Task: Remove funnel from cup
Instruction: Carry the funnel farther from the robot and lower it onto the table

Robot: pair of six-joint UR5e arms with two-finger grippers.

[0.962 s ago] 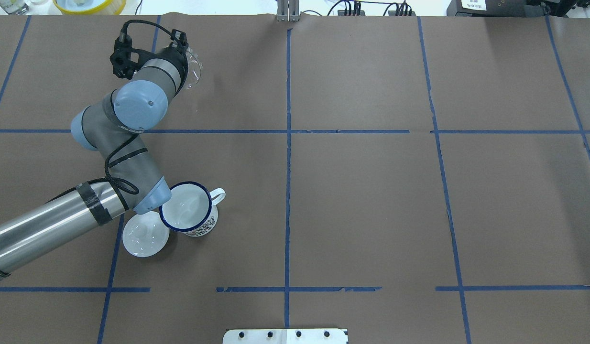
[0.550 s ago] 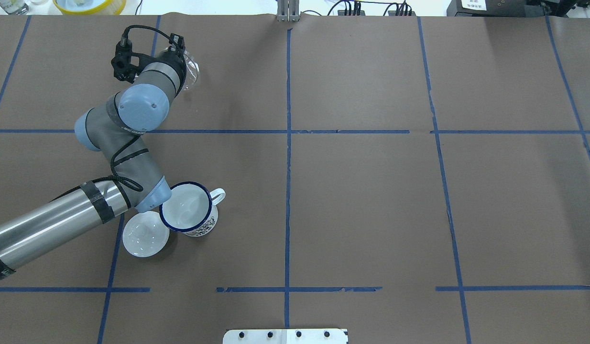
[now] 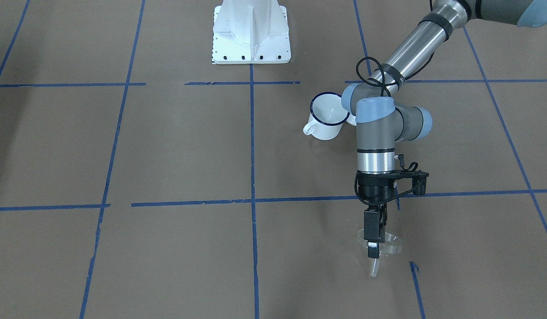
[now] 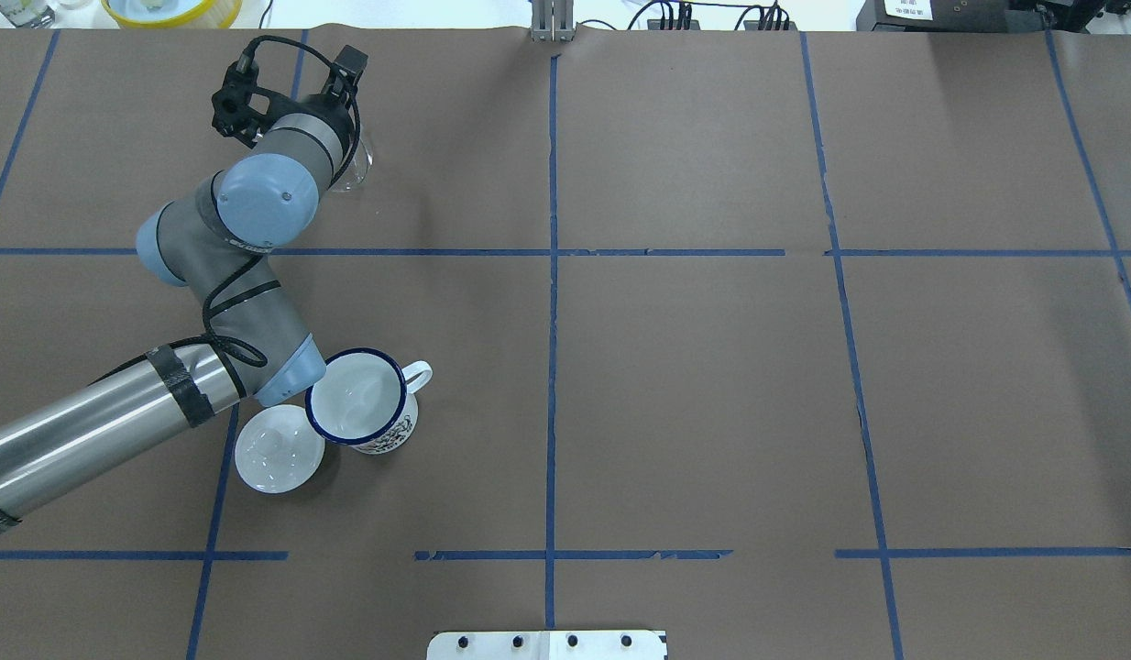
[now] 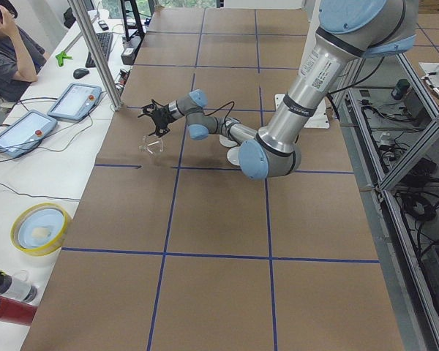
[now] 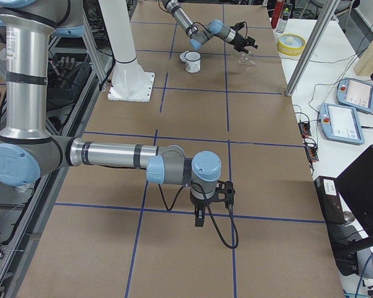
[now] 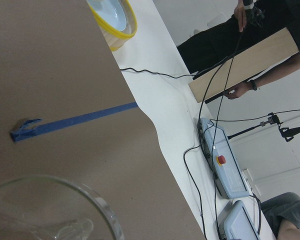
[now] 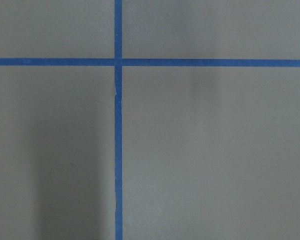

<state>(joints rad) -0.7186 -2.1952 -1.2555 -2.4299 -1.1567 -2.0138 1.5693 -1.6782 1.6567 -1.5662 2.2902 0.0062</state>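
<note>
Funnel position: the small clear transparent funnel (image 3: 391,243) is lying on its side in the lower right of the front-facing view, narrow spout pointing toward the near edge of the brown paper-covered table (image 3: 167,146). Whether the spout tip is touching the paper cannot be determined. The left gripper (image 3: 373,253) is tilted well away from straight down and is holding its black fingers open above the funnel. In the left wrist view, the curved clear rim is filling the lower left corner.

Cup position: the small white enamel cup (image 3: 326,119) with a thin dark blue rim is standing upright well apart from the funnel, above it in the front-facing view and partly behind the left arm's wrist joint. Its loop handle is pointing toward the lower left of that frame. In the overhead view, a white domed lid (image 4: 274,451) is lying just beside the cup, on the side away from the handle.

Blue tape lines (image 3: 251,146) are dividing the table into rectangles. The white base plate (image 3: 251,33) is sitting at the top centre of the front-facing view.

The right gripper (image 6: 199,220) is hanging over a tape line in the lower centre of the right side view; whether its jaws are apart or together cannot be determined.
</note>
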